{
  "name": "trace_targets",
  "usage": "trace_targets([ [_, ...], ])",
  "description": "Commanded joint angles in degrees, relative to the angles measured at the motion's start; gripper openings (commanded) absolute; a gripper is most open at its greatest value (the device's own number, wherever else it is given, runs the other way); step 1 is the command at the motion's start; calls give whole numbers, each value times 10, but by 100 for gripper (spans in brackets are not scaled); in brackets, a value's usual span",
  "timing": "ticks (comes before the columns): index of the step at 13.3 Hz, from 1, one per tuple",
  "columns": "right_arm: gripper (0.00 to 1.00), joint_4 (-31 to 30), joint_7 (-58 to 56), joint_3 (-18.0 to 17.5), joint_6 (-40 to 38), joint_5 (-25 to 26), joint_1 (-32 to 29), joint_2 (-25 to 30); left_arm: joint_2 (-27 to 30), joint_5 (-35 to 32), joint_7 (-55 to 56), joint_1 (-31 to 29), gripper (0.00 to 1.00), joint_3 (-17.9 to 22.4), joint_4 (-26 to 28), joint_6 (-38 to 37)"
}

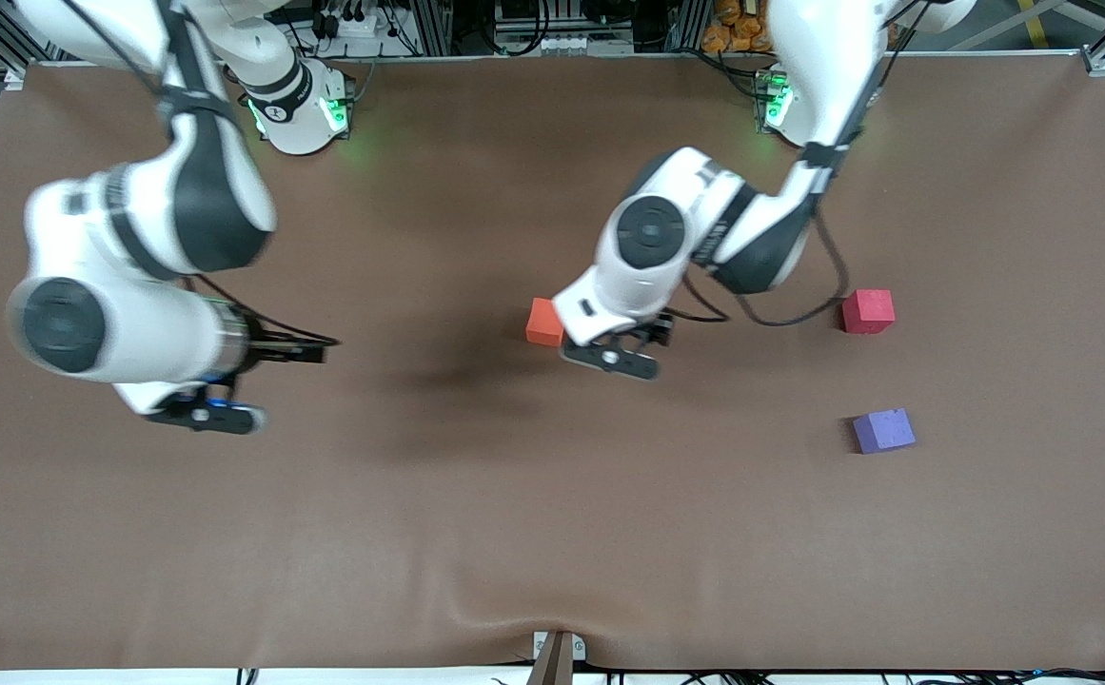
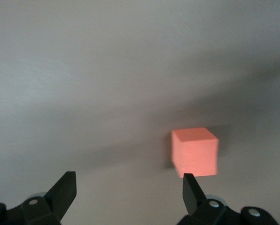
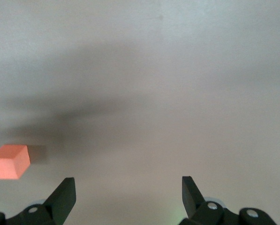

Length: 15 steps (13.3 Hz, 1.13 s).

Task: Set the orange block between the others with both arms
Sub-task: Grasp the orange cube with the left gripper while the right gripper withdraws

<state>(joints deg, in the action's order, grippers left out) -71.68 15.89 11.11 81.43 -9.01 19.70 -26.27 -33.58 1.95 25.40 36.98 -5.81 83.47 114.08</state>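
**Orange cube on the cloth, both grippers open and empty**

Nearest the front camera lay the bluish-purple foam cube (image 1: 883,430), toward the left arm's end of the brown table (image 1: 476,533), with bare cloth all around it. The right gripper (image 1: 202,416) hung over the cloth at the right arm's end of the table, well apart from all three blocks. In the right wrist view its two black fingers (image 3: 64,196) stood wide apart with nothing between them, and the orange block showed small at the edge of that picture, clear of both fingers.

The left gripper (image 1: 611,359) hung over the middle of the table, just beside the orange block (image 1: 543,322). The left wrist view showed its fingers (image 2: 64,192) spread wide and holding nothing; the bright-orange foam cube (image 2: 194,152) sat on the table just past one fingertip, outside the gap, and that finger did not touch it. In the front view the white wrist of the left arm (image 1: 704,228) overlapped the cube's edge.

The orange cube rested flat on the cloth, well apart from the other two blocks and not between them. Farther from the front camera than the purple cube, at about the orange cube's depth, sat the pinkish-red foam cube (image 1: 868,311), toward the left arm's end of the table. The right arm (image 1: 133,247) reached out from its green-lit base at the table's far edge.
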Motion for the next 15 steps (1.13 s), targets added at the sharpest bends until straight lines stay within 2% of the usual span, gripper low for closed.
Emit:
trace_targets([
  [1,100,-20,-72,-9,-34,0,-49,46,-32,0,25,29,100,7,-13,21],
  [4,100,-29,-140,-8,-37,3,-90,61,-56,0,46,51,100,6,-12,48],
  [6,100,-36,-161,-8,-35,32,-96,68,-62,-2,55,64,100,6,-10,54],
  [10,100,-45,-210,-8,-23,56,-111,75,-79,2,66,76,100,6,-9,70],
  [12,100,-82,-248,-8,1,57,-125,102,-86,1,66,80,100,6,-8,76],
  [15,100,-171,-270,-8,62,74,-135,168,-102,4,102,81,100,6,-9,84],
])
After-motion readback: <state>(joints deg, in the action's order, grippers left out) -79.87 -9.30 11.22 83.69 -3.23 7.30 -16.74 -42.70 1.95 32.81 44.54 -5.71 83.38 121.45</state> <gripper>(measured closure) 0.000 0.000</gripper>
